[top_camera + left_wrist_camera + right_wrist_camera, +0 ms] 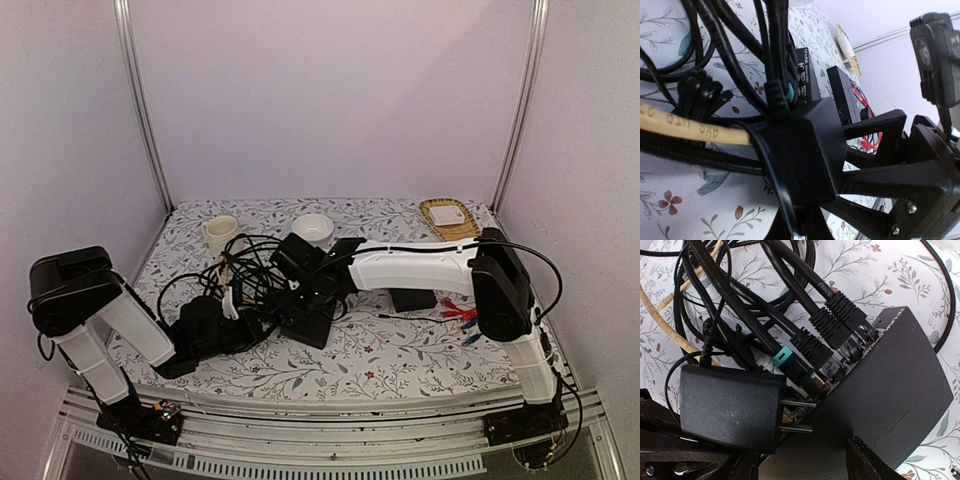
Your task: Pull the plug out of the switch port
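Observation:
The switch (890,390) is a flat black box lying among cables (310,325). Three black plugs (827,327) and a teal-collared plug (787,360) sit in its port row. My right gripper (802,452) stands open over the switch's near end, one finger (872,462) resting on its top face. A black power adapter (730,410) lies beside the ports, prongs toward the switch. My left gripper (810,192) is shut right behind this adapter (800,155), which hides its tips. I cannot tell whether it holds anything.
A tangle of black cables and one yellow cable (690,127) covers the cloth left of the switch. A second black box (412,298) and red and blue clips (460,312) lie to the right. A cup (220,233), bowl (312,227) and basket (448,218) stand at the back.

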Tool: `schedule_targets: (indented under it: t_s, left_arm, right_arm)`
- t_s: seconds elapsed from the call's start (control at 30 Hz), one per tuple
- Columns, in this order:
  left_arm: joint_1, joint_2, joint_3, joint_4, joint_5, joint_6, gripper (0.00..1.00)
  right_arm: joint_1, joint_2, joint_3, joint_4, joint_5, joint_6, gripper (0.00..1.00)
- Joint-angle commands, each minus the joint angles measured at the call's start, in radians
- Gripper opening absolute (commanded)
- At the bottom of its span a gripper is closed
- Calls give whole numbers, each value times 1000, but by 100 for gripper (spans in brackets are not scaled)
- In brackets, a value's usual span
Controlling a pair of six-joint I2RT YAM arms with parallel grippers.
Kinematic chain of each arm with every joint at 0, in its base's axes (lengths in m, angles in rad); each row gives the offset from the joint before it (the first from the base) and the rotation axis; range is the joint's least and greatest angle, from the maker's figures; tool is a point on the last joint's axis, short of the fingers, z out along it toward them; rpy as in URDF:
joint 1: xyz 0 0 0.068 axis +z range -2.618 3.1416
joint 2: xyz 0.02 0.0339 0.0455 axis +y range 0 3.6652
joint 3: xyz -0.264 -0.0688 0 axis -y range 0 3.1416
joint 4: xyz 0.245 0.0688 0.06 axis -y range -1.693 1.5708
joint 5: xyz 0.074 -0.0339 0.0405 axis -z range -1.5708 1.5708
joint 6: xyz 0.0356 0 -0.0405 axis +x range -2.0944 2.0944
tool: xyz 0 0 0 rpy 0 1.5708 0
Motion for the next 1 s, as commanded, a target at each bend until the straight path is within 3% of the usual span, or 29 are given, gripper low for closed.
schedule_targets:
  t_s: [0.0, 0.53, 0.8, 0.97]
  left_arm:
    - [16, -51, -21, 118, -112, -13, 0]
    - [10, -68, -40, 77, -134, -34, 0]
    - [3, -405, -74, -350, -211, 14, 0]
    - [8, -483, -52, -495, -199, 67, 0]
  right_arm:
    - [-41, 39, -88, -204, 50, -5, 60]
    - [-63, 19, -73, -179, 7, 22, 60]
    - [-65, -29, -80, -139, -2, 26, 61]
    - [-64, -57, -87, -110, -9, 24, 62]
